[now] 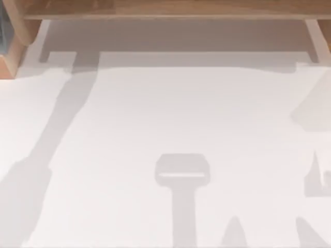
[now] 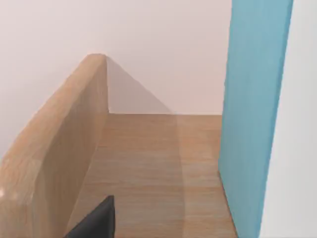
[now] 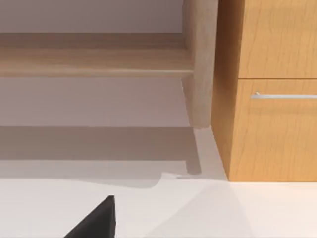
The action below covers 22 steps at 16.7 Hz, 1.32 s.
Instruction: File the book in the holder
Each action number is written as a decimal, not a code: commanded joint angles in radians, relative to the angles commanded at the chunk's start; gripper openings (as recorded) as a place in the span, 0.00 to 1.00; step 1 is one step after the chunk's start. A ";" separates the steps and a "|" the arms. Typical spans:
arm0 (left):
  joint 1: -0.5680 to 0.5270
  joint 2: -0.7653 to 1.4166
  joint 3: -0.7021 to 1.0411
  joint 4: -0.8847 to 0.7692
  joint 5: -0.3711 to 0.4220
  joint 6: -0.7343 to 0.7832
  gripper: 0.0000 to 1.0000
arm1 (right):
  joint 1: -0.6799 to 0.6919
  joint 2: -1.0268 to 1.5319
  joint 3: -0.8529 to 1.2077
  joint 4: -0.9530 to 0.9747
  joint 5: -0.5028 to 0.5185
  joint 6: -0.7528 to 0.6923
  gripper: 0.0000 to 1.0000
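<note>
A blue book (image 2: 252,114) stands upright on the wooden floor of the holder (image 2: 148,163) in the left wrist view, its white page edge turned away from the holder's curved wooden side wall (image 2: 64,144). A gap of bare wood lies between book and wall. A dark tip of my left gripper (image 2: 96,220) shows low in that gap, apart from the book. In the top view a blue-grey sliver of the book (image 1: 2,31) shows at the far left by the wooden holder (image 1: 13,57). A dark tip of my right gripper (image 3: 96,220) hangs over the white table.
A long wooden shelf (image 1: 170,9) runs along the back of the white table (image 1: 170,113). Arm shadows fall across the table's left, middle and right. The right wrist view faces a wooden cabinet with a drawer handle (image 3: 282,95) beside the shelf's post (image 3: 200,64).
</note>
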 joint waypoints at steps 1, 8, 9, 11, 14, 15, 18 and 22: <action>-0.012 0.066 0.066 -0.002 -0.010 0.000 1.00 | 0.000 0.000 0.000 0.000 0.000 0.000 1.00; -0.048 0.259 0.267 -0.007 -0.043 0.001 1.00 | 0.000 0.000 0.000 0.000 0.000 0.000 1.00; -0.048 0.259 0.267 -0.007 -0.043 0.001 1.00 | 0.000 0.000 0.000 0.000 0.000 0.000 1.00; -0.043 0.256 0.262 -0.006 -0.041 0.001 1.00 | 0.000 0.000 0.000 0.000 0.000 0.000 1.00; -0.042 0.283 0.299 -0.015 -0.036 0.001 1.00 | 0.000 0.000 0.000 0.000 0.000 0.000 1.00; -0.041 0.300 0.322 -0.020 -0.034 0.001 1.00 | 0.000 0.000 0.000 0.000 0.000 0.000 1.00; -0.035 0.341 0.376 -0.034 -0.028 0.000 1.00 | 0.000 0.000 0.000 0.000 0.000 0.000 1.00; -0.035 0.343 0.379 -0.035 -0.028 0.000 1.00 | 0.000 0.000 0.000 0.000 0.000 0.000 1.00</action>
